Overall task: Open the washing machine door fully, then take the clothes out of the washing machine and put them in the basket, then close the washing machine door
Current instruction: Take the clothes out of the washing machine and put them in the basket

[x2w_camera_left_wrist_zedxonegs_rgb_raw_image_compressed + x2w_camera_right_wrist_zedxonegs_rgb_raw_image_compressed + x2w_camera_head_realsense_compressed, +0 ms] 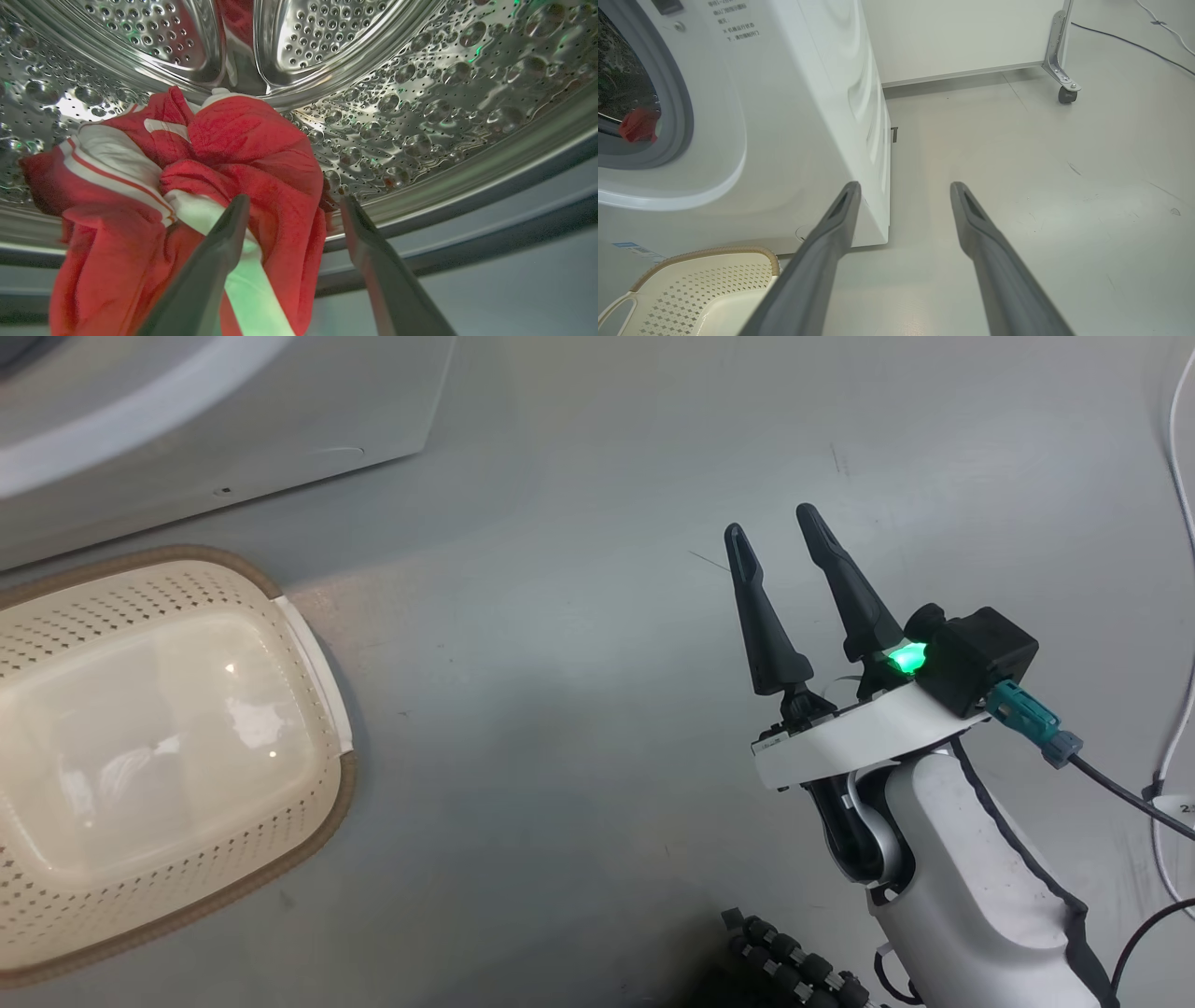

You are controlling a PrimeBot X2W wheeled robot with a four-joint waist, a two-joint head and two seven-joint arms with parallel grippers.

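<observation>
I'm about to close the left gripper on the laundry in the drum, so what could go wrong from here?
1. The open left gripper straddles just one fold of the clothes; closing may catch that fold alone and leave the rest behind.
2. One fingertip sits close to the drum wall, so pushing deeper may scrape it.
3. The basket lies low on the floor by the washing machine; a loose grip could drop the clothes short of it.

Pale grey scuffed floor (1017, 186); white panel (962, 37) on caster (1066, 94); black cable (1129, 43) across floor.
</observation>
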